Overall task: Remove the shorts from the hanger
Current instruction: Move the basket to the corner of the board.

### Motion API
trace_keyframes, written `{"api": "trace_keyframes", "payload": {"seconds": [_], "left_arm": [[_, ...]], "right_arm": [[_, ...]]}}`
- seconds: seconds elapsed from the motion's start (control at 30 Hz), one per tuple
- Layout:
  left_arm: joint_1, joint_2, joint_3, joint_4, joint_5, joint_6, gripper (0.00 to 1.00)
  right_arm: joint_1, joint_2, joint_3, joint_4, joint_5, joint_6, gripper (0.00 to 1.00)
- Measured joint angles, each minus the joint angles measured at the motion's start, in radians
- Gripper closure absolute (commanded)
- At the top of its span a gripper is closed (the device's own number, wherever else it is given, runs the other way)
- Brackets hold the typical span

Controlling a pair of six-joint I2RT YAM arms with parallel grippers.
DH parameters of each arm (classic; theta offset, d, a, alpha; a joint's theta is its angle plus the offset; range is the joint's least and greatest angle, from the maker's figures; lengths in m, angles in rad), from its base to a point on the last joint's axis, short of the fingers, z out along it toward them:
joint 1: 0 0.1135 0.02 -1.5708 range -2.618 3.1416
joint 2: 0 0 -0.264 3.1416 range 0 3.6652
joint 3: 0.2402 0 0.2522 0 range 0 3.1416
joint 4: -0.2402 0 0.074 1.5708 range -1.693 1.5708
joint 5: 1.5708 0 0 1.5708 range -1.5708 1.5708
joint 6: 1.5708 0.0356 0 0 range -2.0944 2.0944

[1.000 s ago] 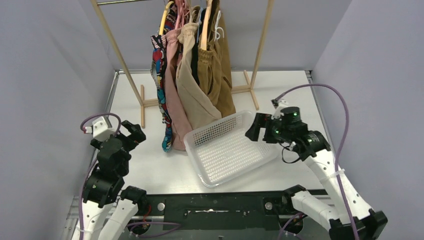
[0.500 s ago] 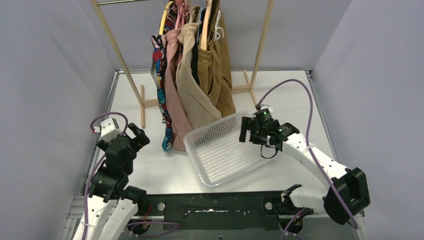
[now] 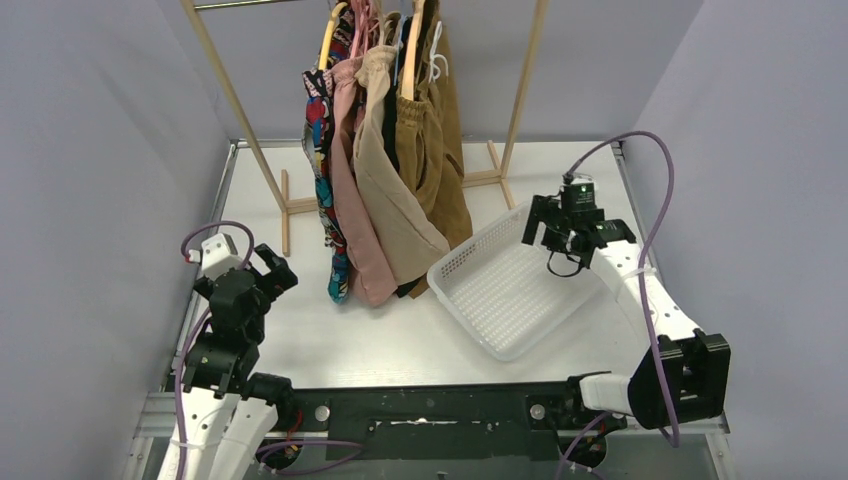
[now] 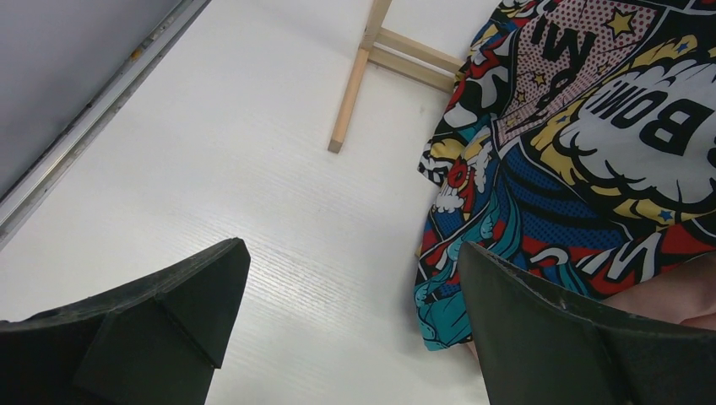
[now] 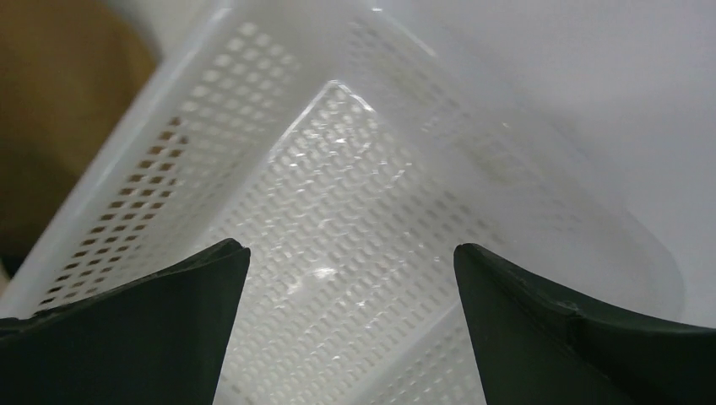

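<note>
While the shorts (image 3: 385,180) are hanging bunched on hangers (image 3: 408,60) from the wooden rack (image 3: 230,95) at twelve o'clock, the left gripper (image 3: 272,270) is hovering at their eight o'clock, jaws apart and empty. The right gripper (image 3: 540,225), jaws likewise apart, is hovering over the one o'clock corner of the white basket (image 3: 475,250).

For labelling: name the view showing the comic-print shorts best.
Left wrist: the comic-print shorts fill its right side, print facing the camera. Top external shows only a narrow strip; right wrist shows none.
</note>
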Motion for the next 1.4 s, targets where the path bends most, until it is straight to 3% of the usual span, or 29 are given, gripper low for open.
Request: {"api": "trace_keyframes", "payload": {"seconds": [0.1, 0.3, 0.53, 0.73, 0.9, 1.03, 1.13, 1.27, 1.4], "left_arm": [[0.013, 0.003, -0.001, 0.005, 0.015, 0.007, 0.02], [0.024, 0.011, -0.003, 0.013, 0.024, 0.009, 0.02], [0.033, 0.015, -0.009, 0.026, 0.03, 0.009, 0.02], [0.037, 0.014, -0.012, 0.034, 0.031, 0.009, 0.02], [0.037, 0.015, -0.015, 0.036, 0.035, 0.009, 0.02], [0.039, 0.016, -0.015, 0.041, 0.038, 0.01, 0.02], [0.042, 0.017, -0.016, 0.041, 0.039, 0.009, 0.02], [0.043, 0.018, -0.016, 0.041, 0.042, 0.01, 0.02], [0.043, 0.018, -0.016, 0.042, 0.046, 0.01, 0.02]], "right_arm": [[0.074, -0.005, 0.035, 0.012, -0.041, -0.005, 0.02], [0.383, -0.01, 0.039, 0.015, 0.018, 0.109, 0.02], [0.631, -0.006, 0.032, -0.005, 0.237, 0.349, 0.02], [0.722, -0.08, -0.02, -0.212, 0.455, 0.652, 0.02], [0.625, -0.241, -0.077, -0.415, 0.583, 0.799, 0.02], [0.423, -0.372, -0.126, -0.433, 0.599, 0.775, 0.02], [0.366, -0.428, -0.156, -0.429, 0.594, 0.756, 0.02], [0.21, -0.447, -0.237, -0.337, 0.5, 0.655, 0.02], [-0.089, -0.375, -0.31, -0.182, 0.317, 0.501, 0.02]]}}
